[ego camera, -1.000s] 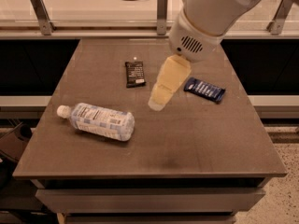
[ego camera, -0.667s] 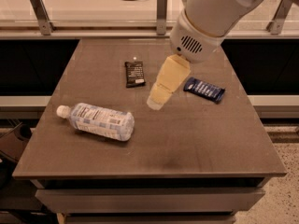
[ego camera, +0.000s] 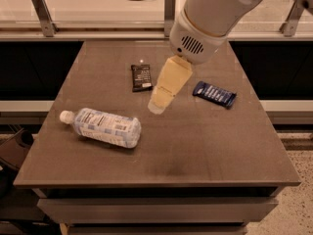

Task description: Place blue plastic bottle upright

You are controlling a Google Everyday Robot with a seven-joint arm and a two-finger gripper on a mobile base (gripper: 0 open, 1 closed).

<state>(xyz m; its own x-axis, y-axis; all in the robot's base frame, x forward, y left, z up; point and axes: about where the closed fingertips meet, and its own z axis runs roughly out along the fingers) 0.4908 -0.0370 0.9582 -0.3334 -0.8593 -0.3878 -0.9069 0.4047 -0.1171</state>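
The blue plastic bottle [ego camera: 103, 127] lies on its side on the front left of the grey table [ego camera: 195, 151]. Its white cap [ego camera: 65, 116] points left. It is clear and pale blue with a white printed label. My gripper [ego camera: 159, 103] hangs above the table's middle on the white arm [ego camera: 210, 18]. It is up and to the right of the bottle, about a bottle's length from it, and touches nothing.
A black snack bar [ego camera: 141, 77] lies behind the gripper, to its left. A flat dark-blue wrapper [ego camera: 214, 93] lies to the gripper's right. A rail with metal posts [ego camera: 42, 9] runs behind the table. A dark object [ego camera: 12, 151] sits off the left edge.
The gripper has moved slightly left toward the table's middle. The bottle and both snacks have not moved.
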